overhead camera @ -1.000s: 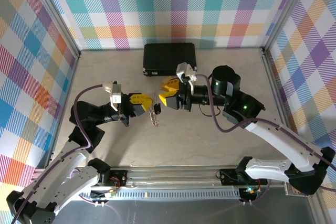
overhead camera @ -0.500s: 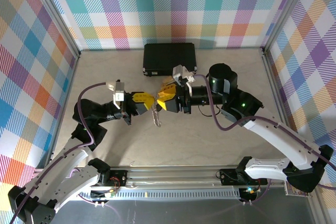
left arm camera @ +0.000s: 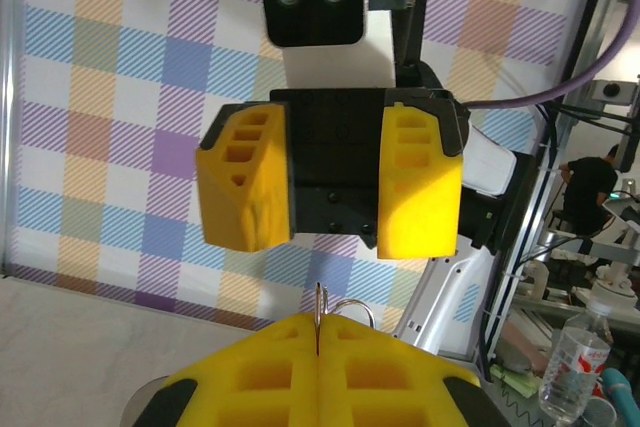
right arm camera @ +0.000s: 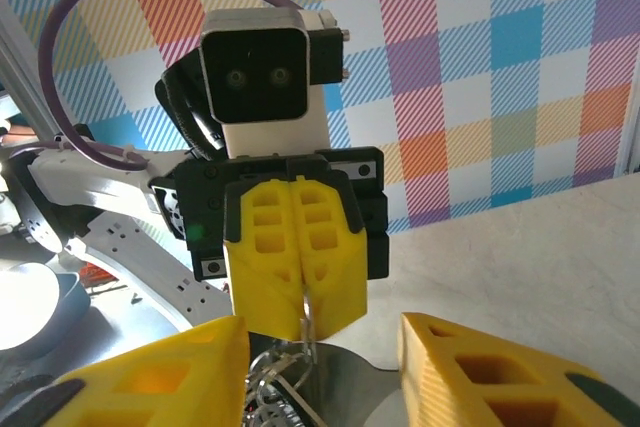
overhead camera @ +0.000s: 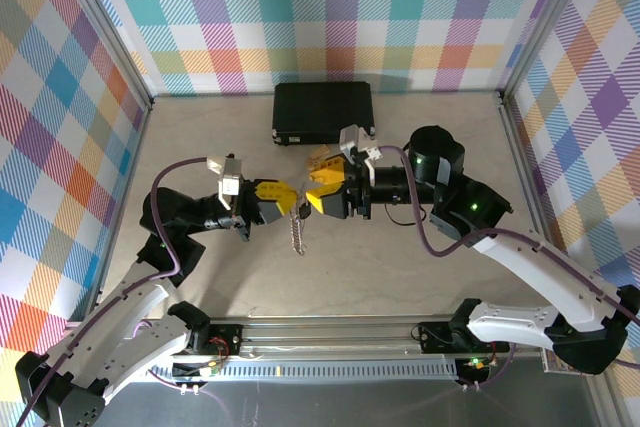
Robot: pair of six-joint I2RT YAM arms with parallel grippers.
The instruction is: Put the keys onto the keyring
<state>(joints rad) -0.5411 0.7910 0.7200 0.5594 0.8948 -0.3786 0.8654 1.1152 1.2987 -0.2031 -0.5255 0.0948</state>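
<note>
Two views show the silver keyring (overhead camera: pixel 296 233) differently. From the top it hangs like a bumpy chain above the table (overhead camera: pixel 350 269) from the left gripper (overhead camera: pixel 291 199), which is squeezed tight on it. The left wrist view shows a thin shiny wire (left arm camera: pixel 320 309). The right gripper (overhead camera: pixel 314 181) holds its yellow fingers (overhead camera: pixel 322 201) apart, just beside it.
</note>
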